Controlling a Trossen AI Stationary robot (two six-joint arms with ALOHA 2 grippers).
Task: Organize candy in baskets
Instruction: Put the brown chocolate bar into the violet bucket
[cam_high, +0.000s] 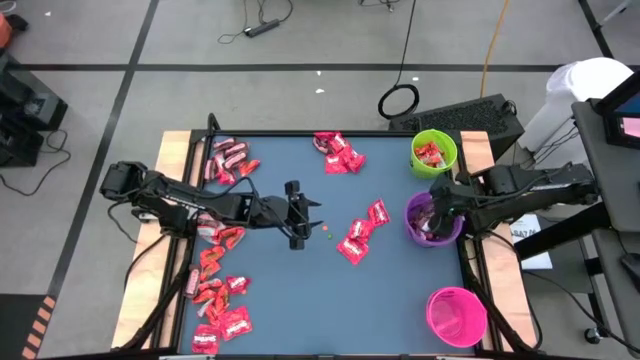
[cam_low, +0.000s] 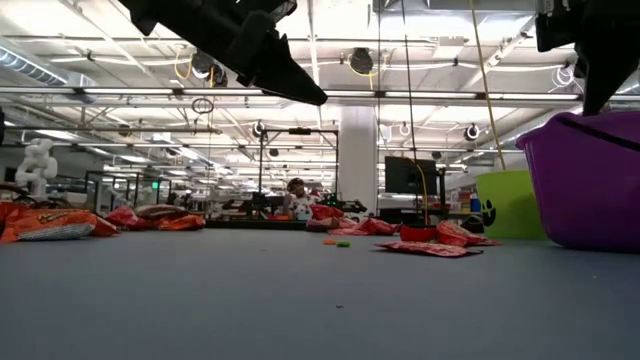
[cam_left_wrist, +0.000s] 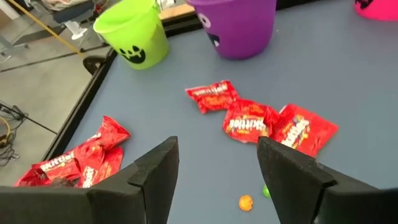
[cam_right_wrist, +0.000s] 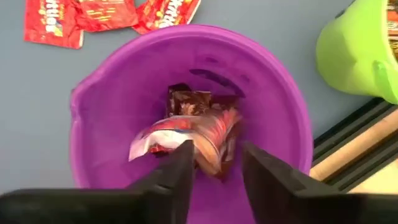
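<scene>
table (cam_high: 400, 300): dark blue mat, all the action's on it, most of the candy spread down the left edge so there's plenty left to sort

left arm: reaches in from the left toward mid-table, looks like it's lining up on the loose packs ahead of it

right arm: comes in from the right and parks over the purple one, my guess is it's mid drop-off

purple basket (cam_high: 430, 222): right side, middle of the three, already has a couple of wrappers in the bottom

pink basket (cam_high: 456, 316): near right corner, looks empty from above

green basket (cam_high: 433, 151): far right corner, a few red packs inside

left gripper (cam_left_wrist: 214, 171): fingers spread wide, nothing between them, hanging above the mat just short of the center packs

right gripper (cam_right_wrist: 216, 165): pointed down into the purple basket, fingers parted a bit, packs sit right below but can't really say it's pinching any

center candy (cam_high: 362, 232): small cluster of red packs mid-table

loose dots (cam_high: 326, 230): tiny orange and green ones just past the left fingertips, not the target
</scene>
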